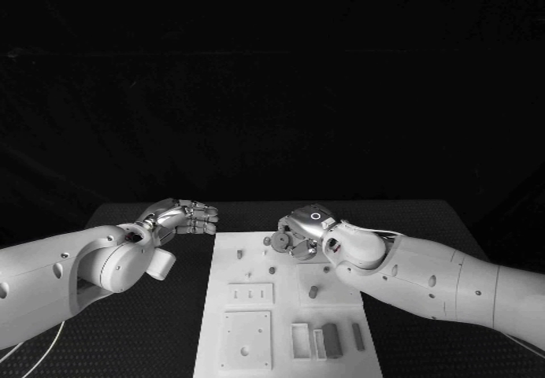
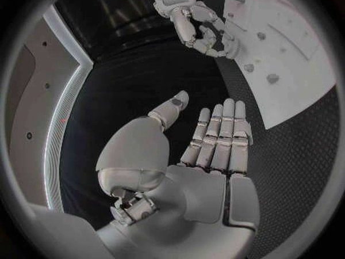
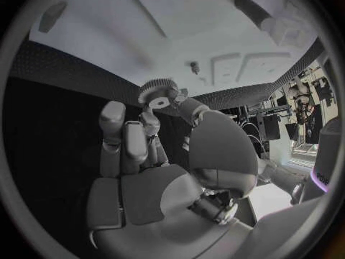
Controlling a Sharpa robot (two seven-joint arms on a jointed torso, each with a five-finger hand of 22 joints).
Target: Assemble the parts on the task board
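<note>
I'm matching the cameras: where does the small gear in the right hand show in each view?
Head view: gear at the right hand's fingertips, over the task board's far end.
Left wrist view: right hand at the board's edge; gear too small to tell.
Right wrist view: gear pinched at the fingertips, before the board.
Shared landmark: the white task board.

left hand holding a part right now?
No. In the left wrist view the left hand lies flat with straight fingers and a bare palm over the black table.
</note>
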